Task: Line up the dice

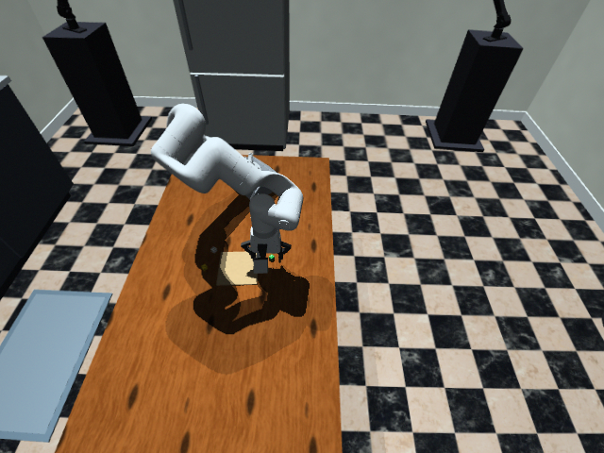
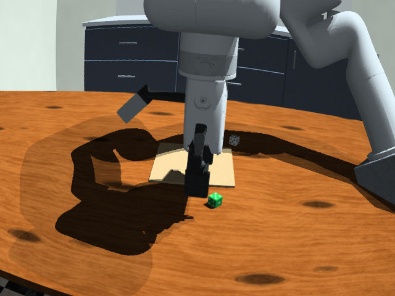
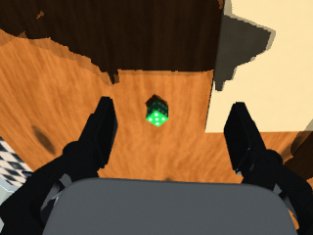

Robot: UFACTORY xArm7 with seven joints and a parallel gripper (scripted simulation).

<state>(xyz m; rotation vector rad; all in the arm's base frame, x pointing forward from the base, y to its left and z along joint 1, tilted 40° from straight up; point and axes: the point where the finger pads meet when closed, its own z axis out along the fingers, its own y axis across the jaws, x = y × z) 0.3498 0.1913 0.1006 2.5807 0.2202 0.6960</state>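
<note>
The tan mat (image 1: 239,268) lies flat on the wooden table and also shows in the exterior view (image 2: 194,165) and in the wrist view (image 3: 268,59). A green die (image 2: 215,200) sits on the bare table just off the mat's edge. My gripper (image 2: 197,184) is open and empty, low over the table beside the mat. In the wrist view the green die (image 3: 156,113) lies below and between the spread fingers, touching neither. A white die (image 2: 234,139) and a yellow die (image 1: 205,266) sit on the table off the mat's opposite side.
The arm casts a large dark shadow over the mat and the table around it. A fridge (image 1: 234,68) stands behind the table and dark cabinets (image 2: 127,60) line the wall. The table's right edge (image 1: 334,273) is near the gripper.
</note>
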